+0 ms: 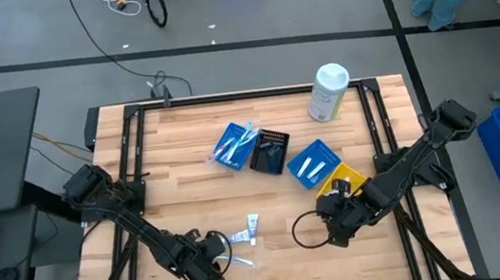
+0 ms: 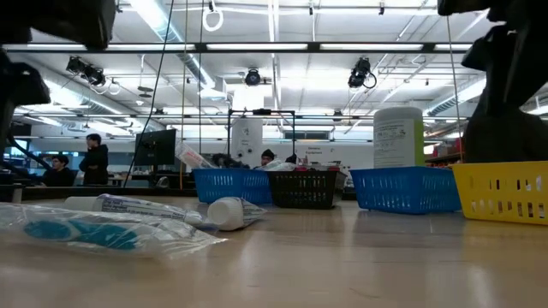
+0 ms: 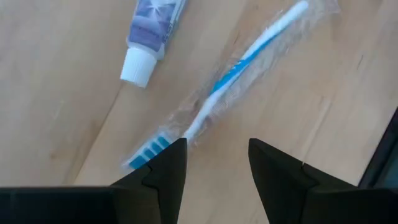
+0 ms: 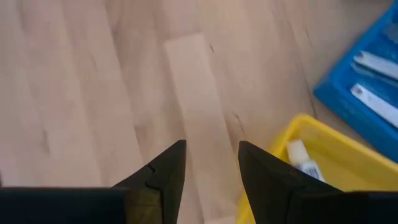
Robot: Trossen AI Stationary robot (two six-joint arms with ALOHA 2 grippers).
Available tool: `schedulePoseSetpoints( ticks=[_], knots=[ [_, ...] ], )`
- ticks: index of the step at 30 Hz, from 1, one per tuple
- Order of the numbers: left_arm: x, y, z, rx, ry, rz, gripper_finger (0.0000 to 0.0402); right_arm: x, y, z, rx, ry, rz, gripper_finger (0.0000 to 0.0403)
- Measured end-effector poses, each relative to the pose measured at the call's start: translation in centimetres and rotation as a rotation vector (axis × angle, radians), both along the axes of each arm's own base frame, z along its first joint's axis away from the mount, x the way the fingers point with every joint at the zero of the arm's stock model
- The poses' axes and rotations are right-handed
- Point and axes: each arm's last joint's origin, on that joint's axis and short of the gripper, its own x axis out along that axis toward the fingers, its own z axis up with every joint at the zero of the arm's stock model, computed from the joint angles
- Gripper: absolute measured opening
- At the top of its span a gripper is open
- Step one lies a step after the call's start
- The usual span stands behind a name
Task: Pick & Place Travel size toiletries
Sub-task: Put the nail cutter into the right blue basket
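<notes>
A blue-and-white toothbrush [image 3: 236, 68] in a clear wrapper lies flat on the wood near the table's near edge. A small white toothpaste tube [image 3: 149, 37] lies just beyond it, and both also show in the low view [image 2: 86, 231] [image 2: 163, 210]. My left gripper [image 3: 214, 146] hovers open above the brush's bristle end, also in the high view [image 1: 214, 252]. My right gripper [image 4: 211, 149] is open over bare wood beside the yellow tray [image 4: 323, 162], seen from above too [image 1: 329, 224]. A white tube [image 4: 301, 158] lies in that tray.
Behind the toiletries stand a blue tray [image 1: 233, 145], a black tray [image 1: 270, 149], a second blue tray [image 1: 315, 163] holding white items, and the yellow tray [image 1: 344, 186]. A big white canister [image 1: 328, 90] stands at the far edge. Bare wood lies left of the trays.
</notes>
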Motion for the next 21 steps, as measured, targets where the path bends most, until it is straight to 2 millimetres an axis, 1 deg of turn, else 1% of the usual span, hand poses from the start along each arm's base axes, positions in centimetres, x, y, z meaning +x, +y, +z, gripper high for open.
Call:
schedulePoseSetpoints(
  ticks=[3,8,10,12,16,21],
  knots=[
    [-0.2,-0.7,0.9,0.003,0.005,-0.085,0.0180,0.3,0.2,0.1,0.011,-0.032,0.033,0.0159],
    [-1.7,-2.1,2.0,0.072,0.064,-0.367,0.0173,0.6,0.4,0.2,0.020,-0.060,0.065,0.0153],
    [-2.6,-2.5,2.0,0.060,0.128,-0.457,0.0170,0.7,0.5,0.3,0.025,-0.069,0.066,0.0150],
    [-3.5,-2.8,1.9,0.069,0.177,-0.508,0.0167,0.7,0.5,0.3,0.030,-0.080,0.066,0.0149],
    [-4.9,-3.1,1.2,0.114,0.210,-0.605,0.0161,1.0,0.6,0.5,0.022,-0.122,0.054,0.0152],
    [-5.3,-3.0,0.5,0.186,0.181,-0.737,0.0160,1.2,0.7,0.5,0.034,-0.142,0.053,0.0153]
  ],
)
